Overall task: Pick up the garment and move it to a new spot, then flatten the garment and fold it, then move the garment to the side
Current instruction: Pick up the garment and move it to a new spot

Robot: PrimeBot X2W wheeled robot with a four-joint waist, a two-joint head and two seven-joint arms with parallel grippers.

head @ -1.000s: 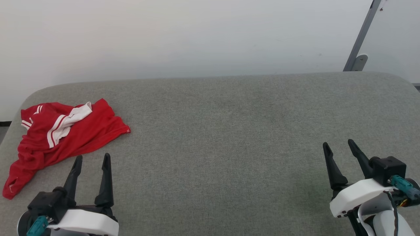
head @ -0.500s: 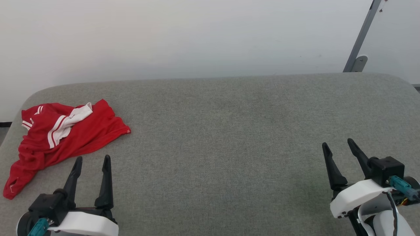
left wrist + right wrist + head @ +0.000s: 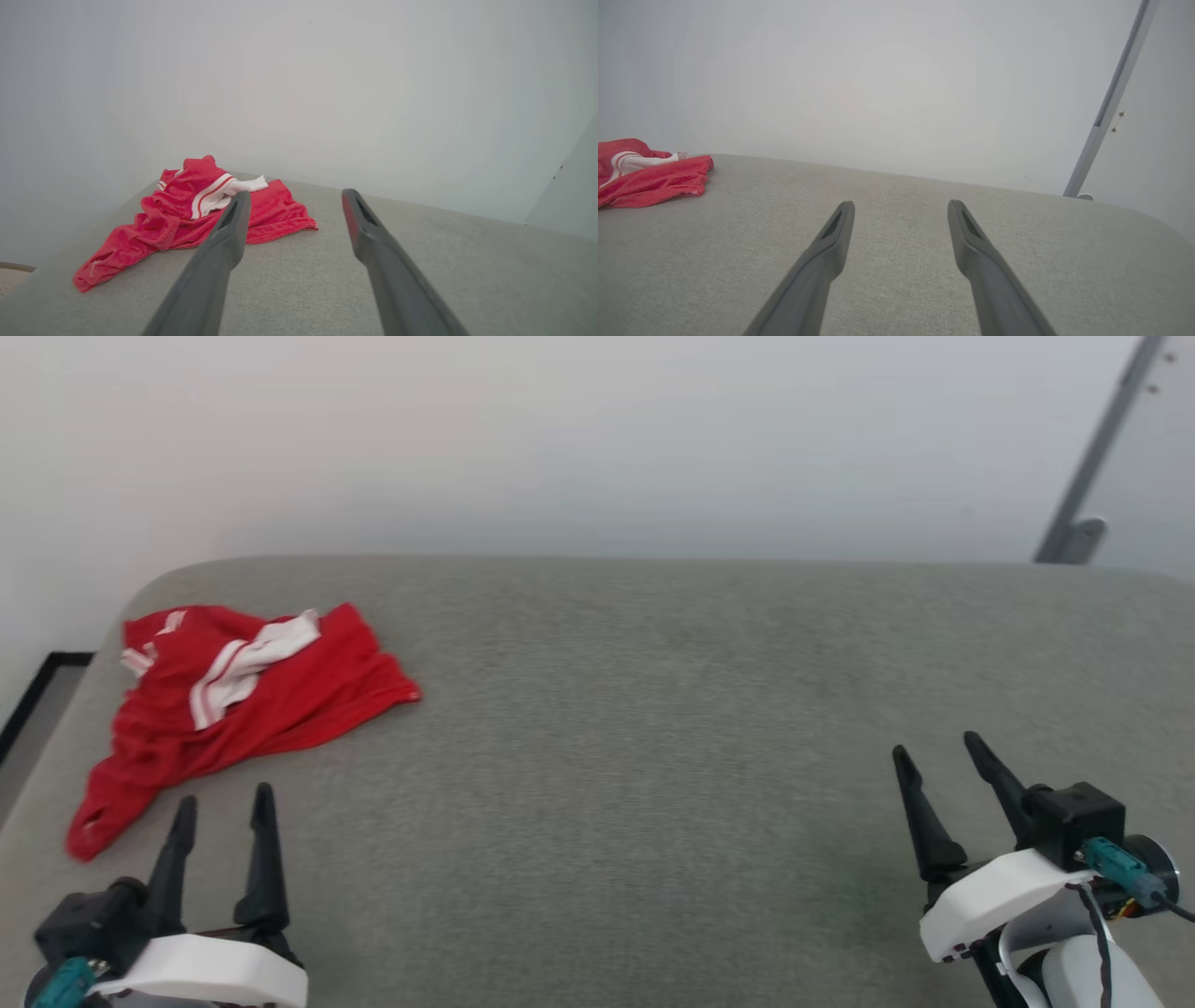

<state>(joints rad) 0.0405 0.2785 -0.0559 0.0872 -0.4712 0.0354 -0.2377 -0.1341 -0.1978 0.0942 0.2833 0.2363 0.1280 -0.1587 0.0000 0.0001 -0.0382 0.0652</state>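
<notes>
The garment is a crumpled bright red shirt with a white, striped sleeve end on top, lying at the far left of the grey padded table. My left gripper is open at the lower left, its tips just short of the garment's near edge, touching nothing. In the left wrist view the garment lies ahead and left of the open left gripper. My right gripper stands open at the lower right, far from the cloth. The right wrist view has the garment at far left and the open right gripper.
A pale wall runs behind the table. A grey slanted metal bar with a foot bracket stands at the back right. The table's rounded left corner and a strip of floor lie beside the garment.
The whole head picture has shifted: the camera has turned left, so garment and bar sit further right. The garment lies as before. Both grippers stay open and empty.
</notes>
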